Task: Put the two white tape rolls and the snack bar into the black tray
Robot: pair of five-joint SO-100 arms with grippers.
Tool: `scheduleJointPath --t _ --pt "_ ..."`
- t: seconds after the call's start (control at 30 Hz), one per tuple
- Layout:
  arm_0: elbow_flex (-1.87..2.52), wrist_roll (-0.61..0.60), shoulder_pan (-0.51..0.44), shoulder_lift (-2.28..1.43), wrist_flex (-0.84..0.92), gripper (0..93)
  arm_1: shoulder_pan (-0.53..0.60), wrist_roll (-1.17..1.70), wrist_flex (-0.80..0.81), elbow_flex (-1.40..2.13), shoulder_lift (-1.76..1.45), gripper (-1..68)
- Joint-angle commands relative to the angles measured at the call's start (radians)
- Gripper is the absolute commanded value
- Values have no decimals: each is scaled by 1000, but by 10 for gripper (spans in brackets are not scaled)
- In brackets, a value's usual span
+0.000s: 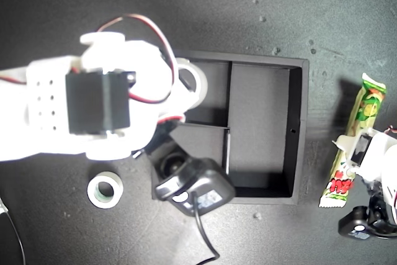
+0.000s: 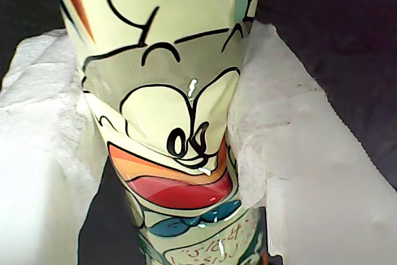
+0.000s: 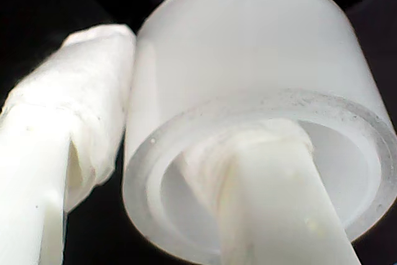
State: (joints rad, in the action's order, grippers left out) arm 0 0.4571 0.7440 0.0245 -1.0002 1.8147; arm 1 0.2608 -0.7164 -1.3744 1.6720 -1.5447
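Wide white tape roll (image 3: 248,110) pinched through its wall by my second gripper (image 3: 180,172), over the black tray's (image 1: 298,128) small compartment: lower before you release. My first gripper (image 2: 167,153) clamps the snack bar (image 2: 173,91); lift level.

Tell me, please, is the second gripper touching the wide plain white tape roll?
Touching. The second wrist view shows my second gripper pinching the wide plain white tape roll's wall: one padded finger presses against the outside, and the other sits inside the hole.
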Motion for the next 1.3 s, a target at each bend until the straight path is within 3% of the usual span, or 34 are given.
scheduleJointPath --t 0.0,0.17,0.37,0.7,0.97,1.03,1.13,1.27 --pt "-8 11 -11 -8 18 0 2 209 -106 -135 -5 44" --pt "-43 20 -23 64 18 0 -9 279 -137 -291 -5 43" --pt "-141 31 -37 190 18 0 -14 371 -35 -462 25 42" --pt "-175 35 -41 232 18 0 -41 443 -84 -1243 653 42" --pt "-166 34 -43 213 20 0 -46 422 -86 -1246 673 46" --pt "-166 32 -48 209 20 34 -43 420 -103 -1241 673 115" --pt "-166 29 -57 193 20 144 -37 414 -161 -1239 673 297" --pt "-163 28 -58 166 20 194 -41 411 -209 -1250 673 325"
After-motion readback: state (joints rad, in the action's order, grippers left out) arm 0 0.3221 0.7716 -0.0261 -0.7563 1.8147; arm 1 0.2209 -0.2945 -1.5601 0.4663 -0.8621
